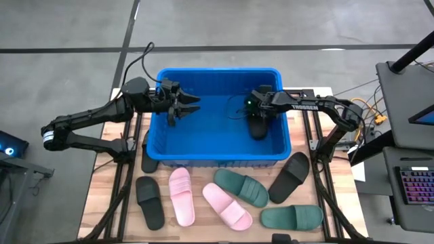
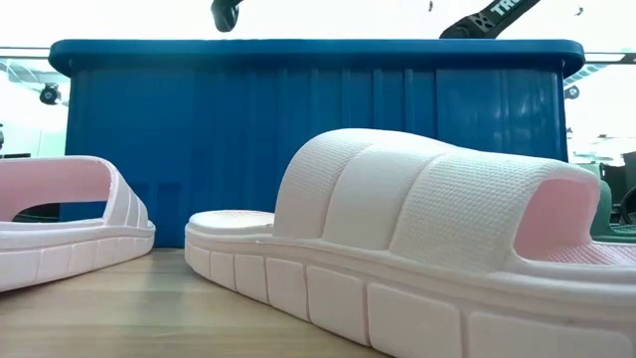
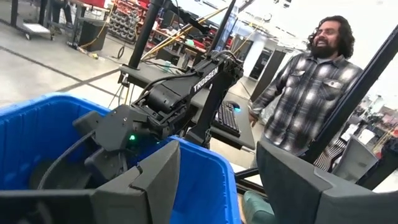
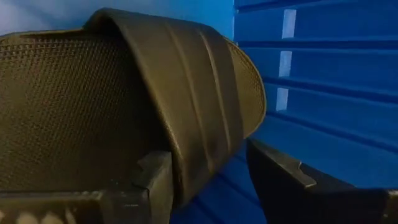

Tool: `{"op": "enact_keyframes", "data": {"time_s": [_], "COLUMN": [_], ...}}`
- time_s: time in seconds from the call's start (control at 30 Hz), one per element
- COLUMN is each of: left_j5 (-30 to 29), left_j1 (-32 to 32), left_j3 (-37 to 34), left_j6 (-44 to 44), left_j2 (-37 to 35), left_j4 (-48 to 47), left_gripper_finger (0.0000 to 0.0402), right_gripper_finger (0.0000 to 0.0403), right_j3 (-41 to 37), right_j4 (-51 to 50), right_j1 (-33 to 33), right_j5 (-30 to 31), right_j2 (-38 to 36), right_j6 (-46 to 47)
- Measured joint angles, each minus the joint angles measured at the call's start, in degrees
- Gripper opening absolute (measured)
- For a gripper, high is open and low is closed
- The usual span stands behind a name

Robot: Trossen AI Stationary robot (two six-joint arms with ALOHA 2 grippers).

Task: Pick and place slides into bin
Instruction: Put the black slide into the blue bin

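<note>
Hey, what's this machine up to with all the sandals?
It is sorting slides into the blue bin. The right hand is down inside the bin, opening to let go of a black slide. The left hand hovers open over the bin's other side, holding nothing. Six more slides wait on the table in front of the bin: two black, two pink, two green. A person stands behind, watching.

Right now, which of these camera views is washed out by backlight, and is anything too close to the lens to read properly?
Low view: the room behind the bin is blown out white, and the pink slide looms large at the lens. Right wrist view: a dark slide fills most of the picture. High view: evenly lit.
</note>
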Motion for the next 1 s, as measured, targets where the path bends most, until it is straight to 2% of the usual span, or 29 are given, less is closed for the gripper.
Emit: {"op": "enact_keyframes", "data": {"time_s": [0.37, 0.77, 1.0], "left_j5": [0.0, 0.0, 0.0], "left_j1": [0.0, 0.0, 0.0], "left_j3": [0.0, 0.0, 0.0], "left_j6": [-0.1, -0.1, -0.1], "left_j2": [0.0, 0.0, 0.0], "left_j4": [0.0, 0.0, 0.0], "left_gripper_finger": [0.0196, 0.0196, 0.0196], "right_gripper_finger": [0.0183, 0.0183, 0.0183], "right_j3": [4.1, 7.8, 12.8], "right_j4": [-8.6, -12.4, -12.8], "right_j1": [-1.0, -0.9, -0.9], "right_j5": [-7.3, -7.5, -10.9], "right_j2": [0.0, -0.3, -0.3], "right_j6": [1.2, 4.5, 10.4]}}
